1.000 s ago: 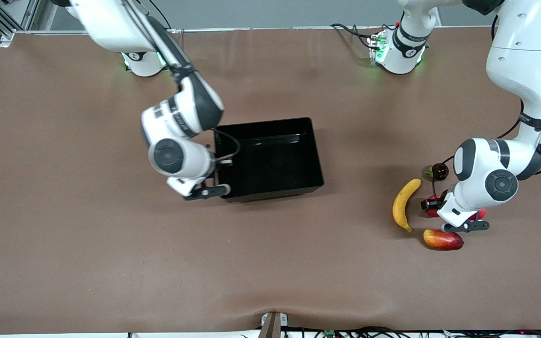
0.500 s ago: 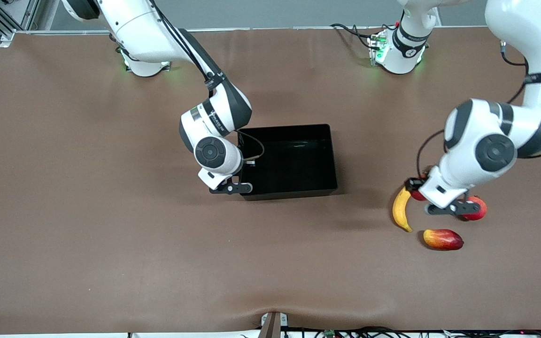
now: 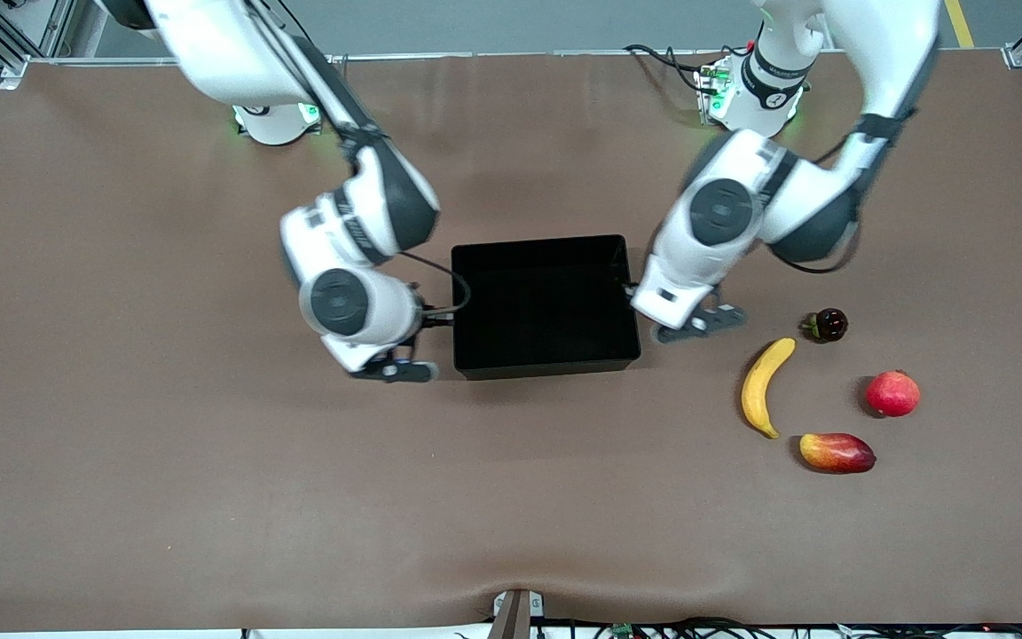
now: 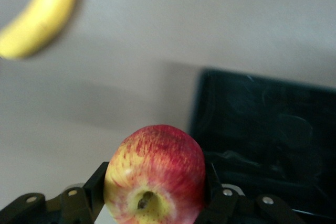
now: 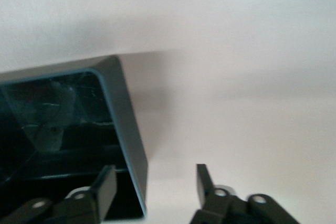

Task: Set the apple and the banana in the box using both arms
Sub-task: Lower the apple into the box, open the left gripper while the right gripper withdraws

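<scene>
My left gripper (image 3: 697,326) is shut on the apple (image 4: 157,166), red with yellow blotches and its stem dimple facing the wrist camera. It holds the apple over the table just beside the end of the black box (image 3: 546,366) toward the left arm. The arm hides the apple in the front view. The banana (image 3: 761,386) lies on the table toward the left arm's end and also shows in the left wrist view (image 4: 39,22). My right gripper (image 3: 394,368) is open and empty at the box's other end, with a corner of the box wall (image 5: 128,135) between its fingers.
A uniformly red round fruit (image 3: 892,393), a red-yellow mango (image 3: 837,453) and a small dark fruit (image 3: 828,325) lie around the banana. The box (image 4: 262,124) holds nothing.
My left gripper lifted the apple from among the fruit and carried it to the box's end. The box shifted toward the left arm's end; my right gripper then drew back a little.
</scene>
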### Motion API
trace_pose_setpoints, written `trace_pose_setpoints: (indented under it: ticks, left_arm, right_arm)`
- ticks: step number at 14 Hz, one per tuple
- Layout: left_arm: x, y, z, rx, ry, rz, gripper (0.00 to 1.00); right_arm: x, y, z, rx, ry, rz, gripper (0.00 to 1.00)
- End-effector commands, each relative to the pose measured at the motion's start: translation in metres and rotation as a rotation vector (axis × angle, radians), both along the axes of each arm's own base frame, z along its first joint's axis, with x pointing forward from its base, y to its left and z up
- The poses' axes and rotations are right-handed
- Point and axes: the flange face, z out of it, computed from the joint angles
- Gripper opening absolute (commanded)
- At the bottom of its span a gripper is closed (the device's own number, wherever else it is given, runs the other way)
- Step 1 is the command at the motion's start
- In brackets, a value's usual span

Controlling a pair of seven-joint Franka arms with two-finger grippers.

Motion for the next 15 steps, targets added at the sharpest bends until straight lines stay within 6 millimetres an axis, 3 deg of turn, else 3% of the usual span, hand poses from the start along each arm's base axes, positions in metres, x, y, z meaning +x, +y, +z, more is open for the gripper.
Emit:
trace_pose_setpoints:
  ticks: [1,3,5,7,10,12,13,14,15]
  left_arm:
    - [-0.026,-0.042,-0.016,0.006,-0.009,0.046,0.0]
    - [-0.045,-0.071,-0.04,-0.019,-0.016,0.087,0.0]
    - [-0.057,-0.087,-0.064,-0.03,0.002,0.093,0.0]
    - [-0.061,-0.085,-0.093,0.029,-0.023,0.067,0.0]
    - [-0.063,-0.087,-0.136,0.064,-0.047,0.098,0.0]
    - [-0.063,-0.088,-0.145,0.057,-0.044,0.098,0.0]
    - [-0.063,-0.087,-0.15,0.057,-0.036,0.1,0.0]
    - [-0.06,-0.085,-0.15,0.056,-0.036,0.107,0.41]
    - [-0.057,-0.083,-0.148,0.055,-0.041,0.114,0.99]
  right_arm:
    - [0.021,-0.044,0.06,0.02,-0.004,-0.051,1.0]
    - [0.04,-0.106,0.085,0.026,-0.023,-0.134,1.0]
    - [0.045,-0.159,0.112,0.034,-0.009,-0.15,1.0]
    - [0.047,-0.222,0.137,0.035,0.025,-0.215,1.0]
    - [0.03,-0.302,0.187,0.06,0.004,-0.242,1.0]
    - [0.017,-0.337,0.213,-0.009,-0.045,-0.207,1.0]
    - [0.01,-0.342,0.222,-0.067,-0.065,-0.192,1.0]
    - [-0.001,-0.344,0.241,-0.125,-0.107,-0.184,1.0]
    - [-0.013,-0.346,0.254,-0.147,-0.125,-0.18,1.0]
